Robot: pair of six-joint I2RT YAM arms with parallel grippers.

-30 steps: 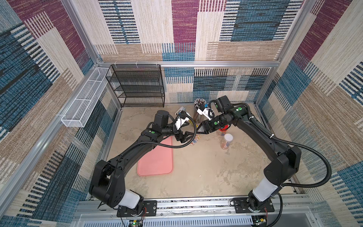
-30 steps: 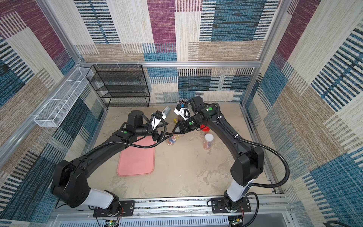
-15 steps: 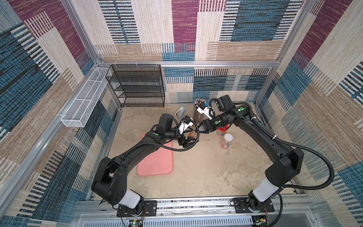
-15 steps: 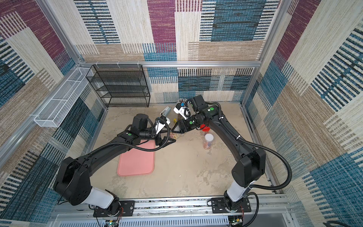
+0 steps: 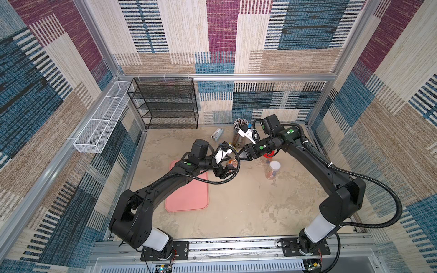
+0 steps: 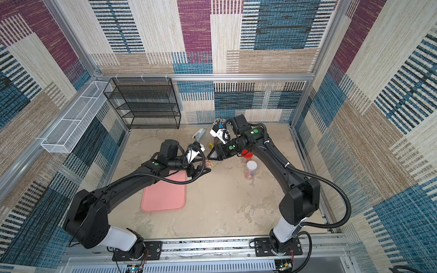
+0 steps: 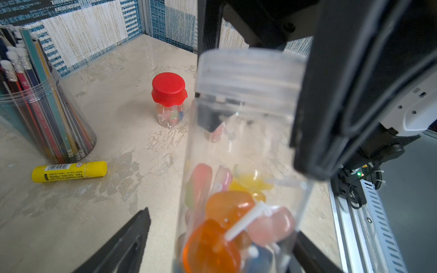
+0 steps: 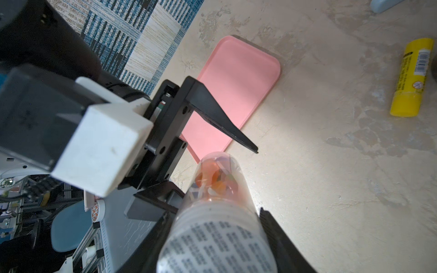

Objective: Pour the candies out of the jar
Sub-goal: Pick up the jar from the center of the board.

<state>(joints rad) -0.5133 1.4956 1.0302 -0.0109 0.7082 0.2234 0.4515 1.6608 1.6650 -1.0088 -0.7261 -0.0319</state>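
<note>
A clear plastic jar (image 7: 241,146) with a translucent white lid (image 7: 248,71) hangs upright above the table (image 5: 236,208) between both arms. Orange, pink and yellow candies (image 7: 227,212) on white sticks fill its closed end. My right gripper (image 8: 215,215) is shut on the lid end of the jar (image 8: 220,189). My left gripper (image 7: 222,224) stands open around the jar's body: one finger (image 7: 127,238) is clear of the wall, the other seems to touch it. Both top views show the jar (image 5: 231,163) (image 6: 208,163) between the left gripper (image 5: 228,171) and the right gripper (image 5: 242,156).
A pink tray (image 5: 189,196) lies under the left arm. A yellow glue stick (image 7: 68,171), a cup of pencils (image 7: 42,113), a red-lidded small jar (image 7: 169,99) and a white-lidded jar (image 5: 273,169) stand nearby. A black wire rack (image 5: 165,104) is at the back.
My left gripper has moved down until its fingers straddle the jar, and its jaws have narrowed. The right gripper and the jar have barely moved.
</note>
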